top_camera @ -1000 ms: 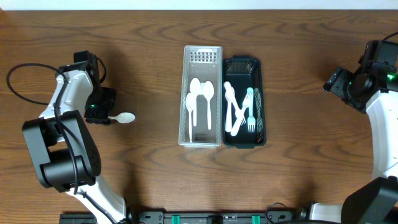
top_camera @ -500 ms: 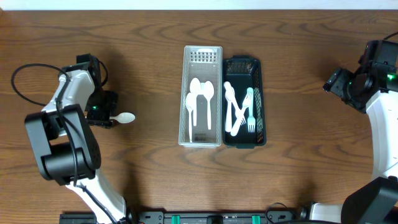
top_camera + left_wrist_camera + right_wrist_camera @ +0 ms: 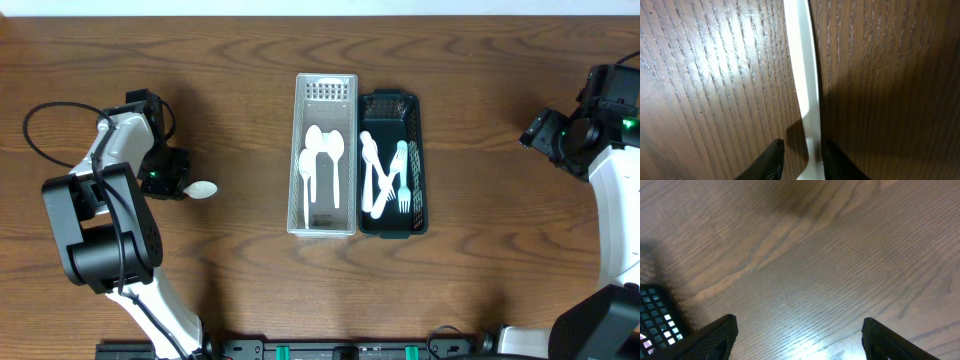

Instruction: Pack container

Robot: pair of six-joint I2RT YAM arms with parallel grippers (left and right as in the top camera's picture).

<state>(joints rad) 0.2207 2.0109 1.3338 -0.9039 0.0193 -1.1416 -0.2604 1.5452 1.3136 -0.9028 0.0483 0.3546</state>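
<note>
A white plastic spoon [image 3: 203, 188] lies on the wooden table at the left. Its handle [image 3: 807, 75] runs between the fingers of my left gripper [image 3: 800, 157]. The fingers are closed in on the handle next to the bowl, low at the table. A clear tray [image 3: 343, 90] in the middle holds three white spoons [image 3: 322, 160]. A dark green basket [image 3: 412, 105] next to it holds white and mint forks [image 3: 385, 175]. My right gripper [image 3: 797, 340] is open and empty over bare wood at the far right, with the basket corner [image 3: 655, 315] at its left.
A black cable [image 3: 40, 120] loops off the left arm over the table's left side. The tray and basket stand side by side, touching.
The left arm has shifted slightly over the spoon's handle. The spoon, the containers and the right arm have not moved.
</note>
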